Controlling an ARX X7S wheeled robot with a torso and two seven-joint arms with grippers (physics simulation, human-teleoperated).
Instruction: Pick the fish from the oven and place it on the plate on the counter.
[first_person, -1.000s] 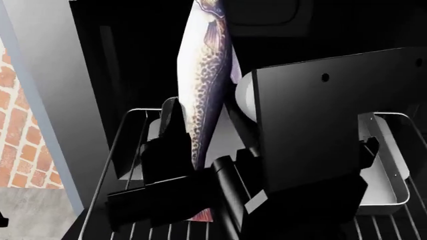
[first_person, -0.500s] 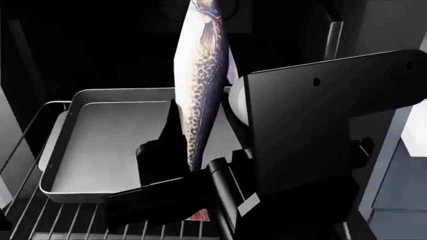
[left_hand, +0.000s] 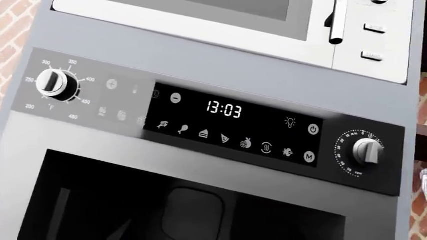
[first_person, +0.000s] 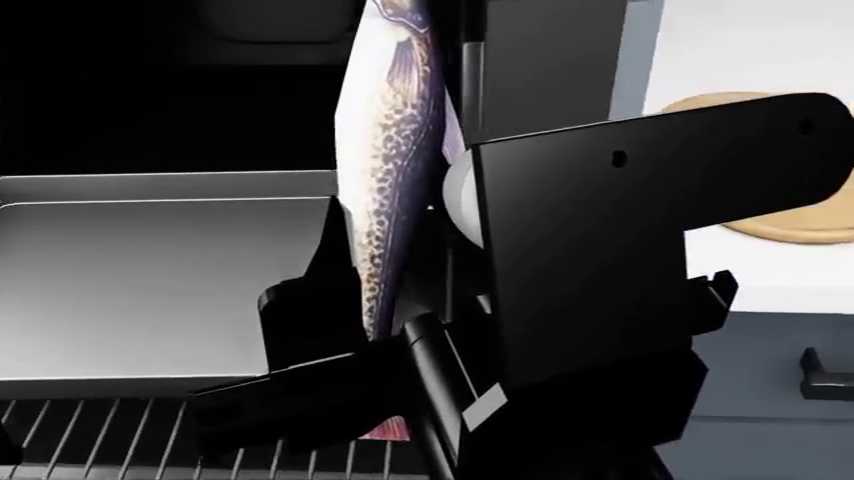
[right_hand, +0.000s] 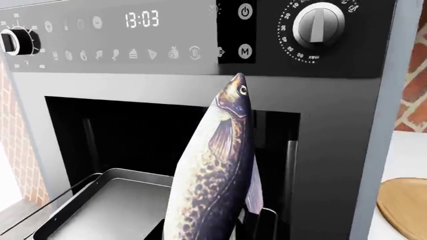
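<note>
Beside the counter (first_person: 747, 60) edge, right hand (first_person: 367, 330) grips upright fish (first_person: 387, 170).

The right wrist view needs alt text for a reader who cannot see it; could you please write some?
A speckled grey fish stands nearly upright, head up, held near its tail in the right tool, in front of the open oven. A silver baking tray sits on the rack below, and the tan plate shows on the white counter alongside.

The white counter (first_person: 747, 60) carries the tan plate (first_person: 801, 225); the rack (first_person: 134, 440) carries a tray (first_person: 134, 270).
</note>
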